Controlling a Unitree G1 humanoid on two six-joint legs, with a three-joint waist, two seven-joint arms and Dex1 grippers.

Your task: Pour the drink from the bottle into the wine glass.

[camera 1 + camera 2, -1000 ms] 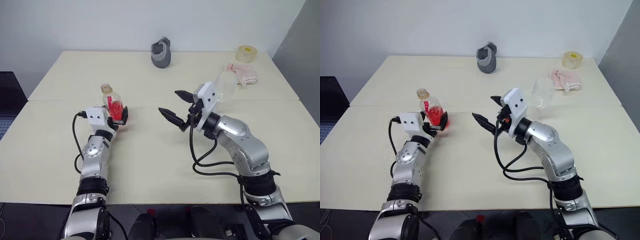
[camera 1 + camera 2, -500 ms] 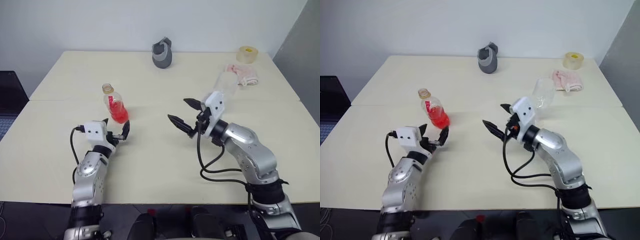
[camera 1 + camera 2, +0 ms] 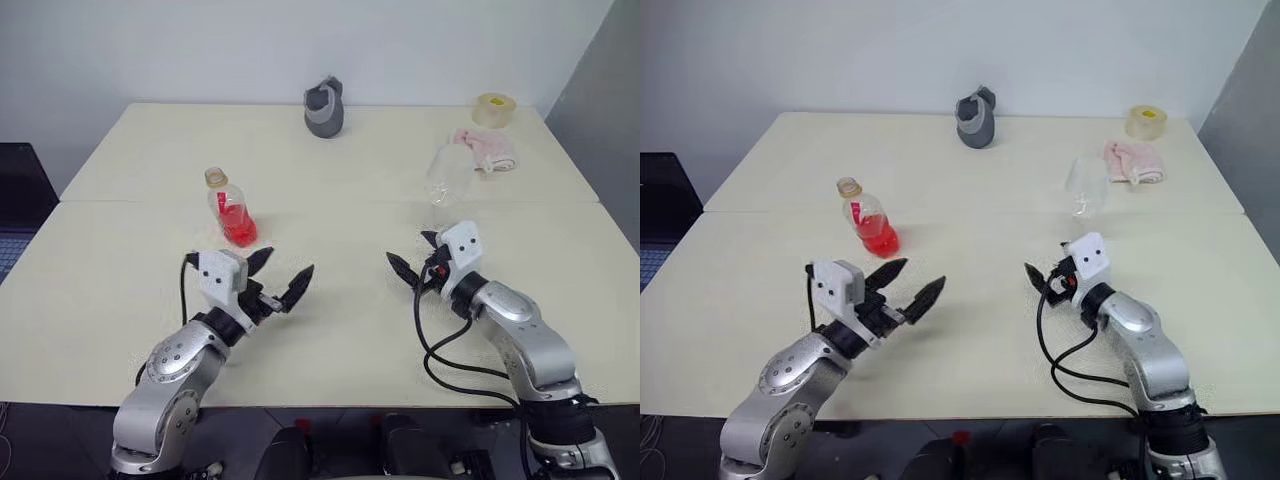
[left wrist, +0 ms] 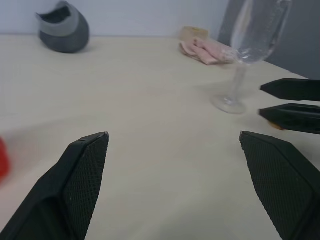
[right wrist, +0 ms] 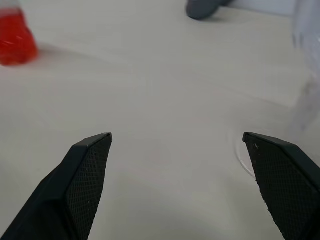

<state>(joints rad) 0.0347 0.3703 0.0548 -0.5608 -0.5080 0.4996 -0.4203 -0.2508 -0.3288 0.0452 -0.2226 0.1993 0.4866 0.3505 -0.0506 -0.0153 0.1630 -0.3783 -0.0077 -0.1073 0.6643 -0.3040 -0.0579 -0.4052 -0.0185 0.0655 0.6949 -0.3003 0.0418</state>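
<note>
We are seeing the small clear plastic bottle (image 3: pixel 231 210) of red-pink drink (image 3: pixel 239 227) and the clear stemmed wine glass (image 3: pixel 444 174) standing apart on the cream table (image 3: pixel 330 160); left gripper (image 3: pixel 283 277) and right gripper (image 3: pixel 417 256) are hanging wide, empty.

Bright, even, diffuse light from above; cream table (image 3: pixel 330 170) evenly lit, no glare. Shadows faint, soft, small patch under left gripper (image 3: pixel 281 278). Head views sharp. Left wrist view: fingers (image 4: pixel 82 165) crisp, wine glass (image 4: pixel 248 47) beyond them soft, bottle (image 4: pixel 2 159) red smear beside one finger. Right wrist view: bottle, wine glass foot washed-out blur.
</note>
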